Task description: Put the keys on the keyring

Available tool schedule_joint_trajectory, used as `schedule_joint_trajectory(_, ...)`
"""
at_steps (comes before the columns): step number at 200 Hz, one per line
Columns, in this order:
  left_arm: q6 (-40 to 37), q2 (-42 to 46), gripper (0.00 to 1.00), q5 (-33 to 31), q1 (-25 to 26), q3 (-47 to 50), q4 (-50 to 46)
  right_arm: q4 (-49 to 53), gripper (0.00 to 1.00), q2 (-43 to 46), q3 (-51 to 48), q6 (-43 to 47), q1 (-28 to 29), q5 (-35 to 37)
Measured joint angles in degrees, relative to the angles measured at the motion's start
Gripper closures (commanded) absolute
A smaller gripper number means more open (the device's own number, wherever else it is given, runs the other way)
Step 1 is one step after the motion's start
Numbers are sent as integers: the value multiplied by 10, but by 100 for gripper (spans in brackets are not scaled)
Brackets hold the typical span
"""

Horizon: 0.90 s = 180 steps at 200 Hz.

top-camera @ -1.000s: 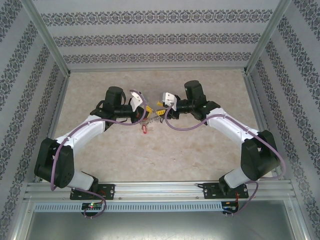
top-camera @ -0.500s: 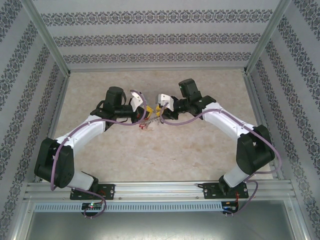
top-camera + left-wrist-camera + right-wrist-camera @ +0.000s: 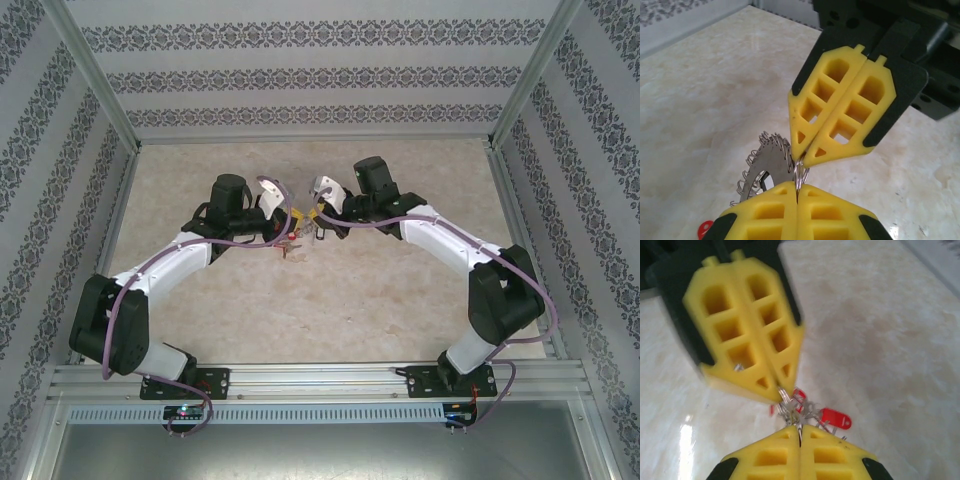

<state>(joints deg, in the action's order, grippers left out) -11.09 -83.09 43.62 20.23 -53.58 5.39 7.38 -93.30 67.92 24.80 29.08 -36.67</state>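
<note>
Hanging keyring (image 3: pixel 800 173): thin silver loop caught between the two claw tips, over the middle of the table.
Keys (image 3: pixel 835 418): red heads bunched just under the ring.
Left claw (image 3: pixel 797 189): pads pressed together, pinching the ring.
Right claw (image 3: pixel 801 161): pads pressed together on the ring's opposite side, tip to tip with the left.
Table (image 3: pixel 400 290): pale marbled top.

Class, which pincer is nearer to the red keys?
Left, it seems. The red keys hang beside the left pincer; the right pincer faces it, slightly farther, both pinching the keyring.
</note>
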Motion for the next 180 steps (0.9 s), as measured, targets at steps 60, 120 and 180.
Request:
schedule_joint_trajectory(60,141,-18,100,-39,-3,33,101,-283,100,11,-145,-253,8,87)
schedule_joint_trajectory(120,247,-18,100,-63,-15,55,186,-386,100,7,-166,-350,9,136)
schedule_joint_trajectory(180,257,-18,100,-64,-34,58,206,-401,79,4,-188,-363,-9,112)
